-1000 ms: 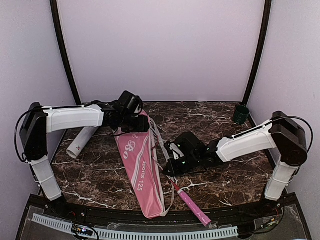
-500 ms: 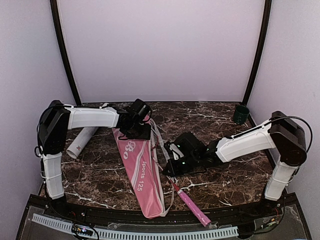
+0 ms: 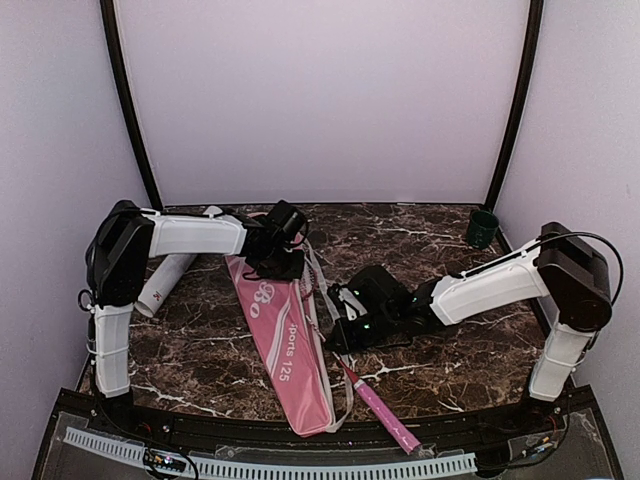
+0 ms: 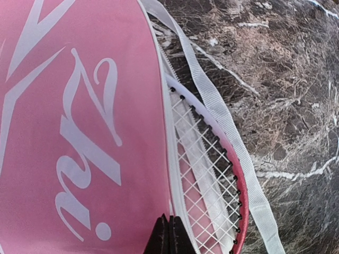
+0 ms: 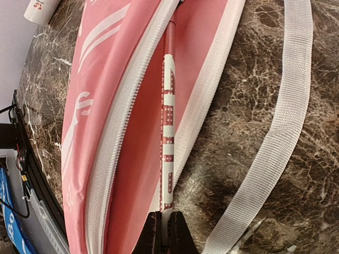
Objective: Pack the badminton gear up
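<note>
— What's on the left?
— The white tube (image 3: 165, 280) lies near the desk's left edge. The left gripper (image 3: 283, 262), fingers together, sits at the far end of the pink bag (image 3: 285, 340).
— And the right?
— The right gripper (image 3: 343, 325) clamps the racket (image 5: 167, 132) by its shaft mid-desk, with the head in the open bag.

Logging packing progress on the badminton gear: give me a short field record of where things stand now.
bag: lying flat, zip open on its right side
racket: head partly inside bag, handle sticking out near end
left end effector: shut at bag's zip edge, wide end
right end effector: shut on racket shaft
tube: lying left of bag, outside it
cup: far right corner
</note>
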Controlling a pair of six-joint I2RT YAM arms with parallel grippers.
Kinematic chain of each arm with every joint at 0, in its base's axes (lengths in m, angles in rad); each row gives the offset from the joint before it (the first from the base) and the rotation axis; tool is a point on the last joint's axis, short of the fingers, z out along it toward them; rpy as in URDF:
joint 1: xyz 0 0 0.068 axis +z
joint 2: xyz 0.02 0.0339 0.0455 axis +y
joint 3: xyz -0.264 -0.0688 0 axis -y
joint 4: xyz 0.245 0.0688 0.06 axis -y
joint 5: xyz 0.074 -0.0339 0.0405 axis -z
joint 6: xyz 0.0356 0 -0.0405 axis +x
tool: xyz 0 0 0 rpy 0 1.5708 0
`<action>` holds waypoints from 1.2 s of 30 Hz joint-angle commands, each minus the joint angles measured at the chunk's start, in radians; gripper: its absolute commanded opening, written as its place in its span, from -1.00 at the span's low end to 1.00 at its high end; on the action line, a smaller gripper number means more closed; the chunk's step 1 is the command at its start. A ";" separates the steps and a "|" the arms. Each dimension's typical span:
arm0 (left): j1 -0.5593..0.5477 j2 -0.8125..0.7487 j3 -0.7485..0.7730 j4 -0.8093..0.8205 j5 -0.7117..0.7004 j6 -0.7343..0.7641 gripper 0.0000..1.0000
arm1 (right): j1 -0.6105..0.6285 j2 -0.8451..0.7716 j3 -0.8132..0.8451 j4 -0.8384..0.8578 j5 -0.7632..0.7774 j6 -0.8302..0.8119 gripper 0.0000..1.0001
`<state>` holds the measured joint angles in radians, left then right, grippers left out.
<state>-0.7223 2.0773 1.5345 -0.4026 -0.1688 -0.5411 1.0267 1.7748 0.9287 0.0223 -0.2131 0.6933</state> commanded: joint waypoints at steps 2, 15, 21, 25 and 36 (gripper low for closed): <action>0.001 0.006 0.041 0.011 0.027 0.023 -1.00 | 0.001 -0.004 0.011 0.073 -0.015 0.004 -1.00; -0.031 0.045 0.113 0.108 0.244 0.121 -1.00 | 0.001 -0.031 -0.009 0.131 0.035 0.040 -1.00; -0.035 0.041 0.116 0.125 0.306 0.119 -1.00 | -0.006 -0.057 -0.005 0.147 0.134 0.052 -1.00; -0.034 0.030 0.106 0.126 0.322 0.125 -1.00 | -0.014 -0.097 -0.041 0.211 0.206 0.053 -1.00; -0.034 0.012 0.125 0.125 0.392 0.130 -1.00 | -0.068 0.003 -0.018 0.380 0.205 0.023 -1.00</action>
<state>-0.7387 2.1326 1.6314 -0.3000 0.1352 -0.4213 0.9852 1.7348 0.8635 0.1520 -0.0086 0.7567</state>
